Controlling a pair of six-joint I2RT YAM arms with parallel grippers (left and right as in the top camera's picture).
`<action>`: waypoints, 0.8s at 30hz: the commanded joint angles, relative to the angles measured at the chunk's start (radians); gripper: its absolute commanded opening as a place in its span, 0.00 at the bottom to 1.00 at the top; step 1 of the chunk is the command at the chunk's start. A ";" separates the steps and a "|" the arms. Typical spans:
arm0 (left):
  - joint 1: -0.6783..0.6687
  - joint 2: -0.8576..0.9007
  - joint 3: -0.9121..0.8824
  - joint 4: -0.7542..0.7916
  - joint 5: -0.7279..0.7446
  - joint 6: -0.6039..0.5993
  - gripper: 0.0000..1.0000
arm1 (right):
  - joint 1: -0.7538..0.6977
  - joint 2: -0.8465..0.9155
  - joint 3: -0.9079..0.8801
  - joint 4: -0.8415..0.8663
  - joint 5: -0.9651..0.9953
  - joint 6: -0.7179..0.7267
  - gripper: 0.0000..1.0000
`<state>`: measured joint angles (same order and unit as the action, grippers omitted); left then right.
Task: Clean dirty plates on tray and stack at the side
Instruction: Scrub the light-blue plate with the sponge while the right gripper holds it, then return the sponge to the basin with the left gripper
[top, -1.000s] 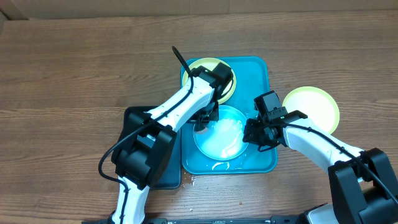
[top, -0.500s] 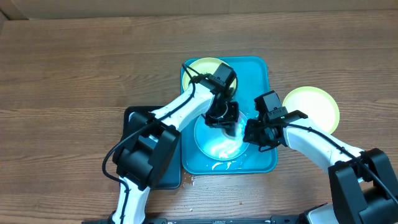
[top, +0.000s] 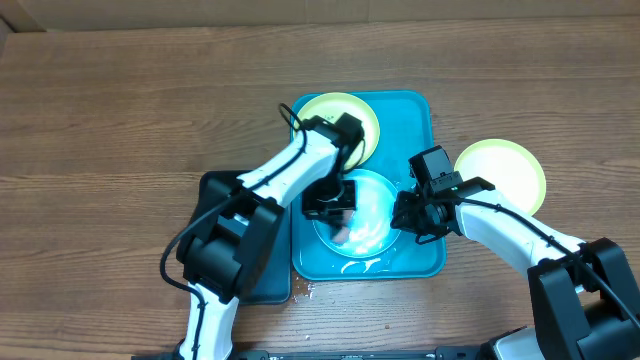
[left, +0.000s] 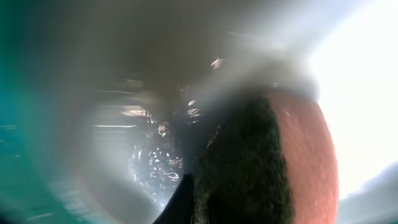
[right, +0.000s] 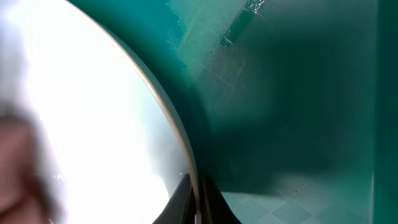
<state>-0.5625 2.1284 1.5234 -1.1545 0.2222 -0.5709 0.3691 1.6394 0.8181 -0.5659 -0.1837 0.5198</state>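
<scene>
Brown wood-grain table (top: 120, 120) fills the overhead view, and a turquoise-blue tray (top: 428, 130) with a raised rim lies at its middle. Inside the tray, in its far left corner, sits a yellow-green plate (top: 335, 108), partly hidden by the left arm. A pale blue plate (top: 372, 240) lies in the near half of the tray, shiny and wet. A second yellow-green plate (top: 505, 175) rests on the table just beside the tray's right edge, outside it. A black tray (top: 213, 188) lies against the turquoise-blue tray's left edge, mostly under the left arm.

The left end effector (top: 330, 205) is down on the left part of the pale blue plate, inside the tray. It is closed on a sponge (left: 267, 168) with a dark scouring face and a reddish body. The left wrist view is heavily blurred; a dark, bubbly wet patch shows beside the sponge.

The right end effector (top: 405, 222) sits at the right rim of the pale blue plate, over the tray's right half. Its fingertips are pinched together on that rim, which passes between them in the right wrist view, with the tray floor beyond.
</scene>
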 joint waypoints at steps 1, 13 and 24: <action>0.061 0.009 -0.007 -0.027 -0.318 -0.047 0.04 | 0.000 0.039 -0.027 -0.014 0.071 -0.002 0.04; 0.097 -0.115 0.206 -0.135 -0.016 0.026 0.04 | 0.000 0.039 -0.027 -0.015 0.071 -0.002 0.04; 0.173 -0.346 0.206 -0.357 -0.404 0.025 0.04 | 0.000 0.039 -0.027 -0.014 0.071 -0.003 0.04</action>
<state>-0.4217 1.7931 1.7401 -1.4662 0.0132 -0.5655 0.3737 1.6409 0.8181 -0.5640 -0.1951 0.5201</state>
